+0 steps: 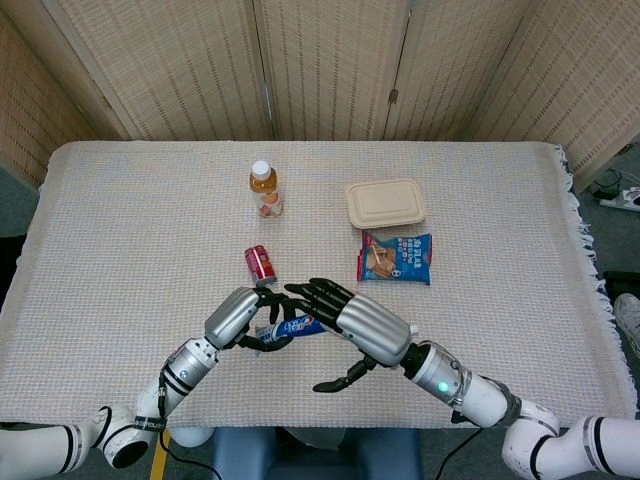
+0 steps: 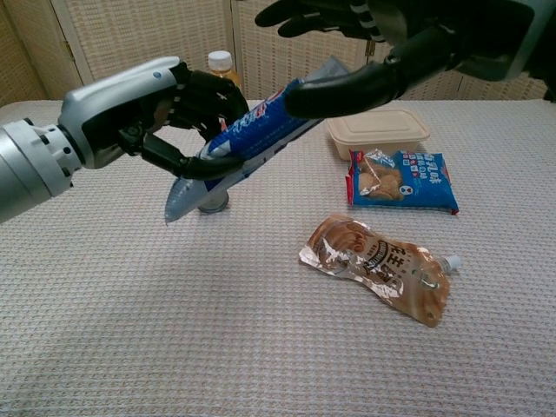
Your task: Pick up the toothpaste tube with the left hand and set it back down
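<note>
Tube [image 2: 248, 139], likely light and soft-walled so it would dent under a hard squeeze, hangs tilted cap-up above the surface [image 2: 174, 304] near the can [image 1: 260, 265], left hand [image 2: 152, 109] wrapped round its middle, right hand [image 2: 382, 35] spread empty just above it.

A: Our left hand [image 2: 165, 117] is raised off the table, fingers [image 2: 208, 95] curled round the toothpaste tube [image 2: 252, 135], forearm coming in from the left.

B: And our right hand [image 1: 350, 320] hovers over it, fingers spread, holding nothing.
</note>
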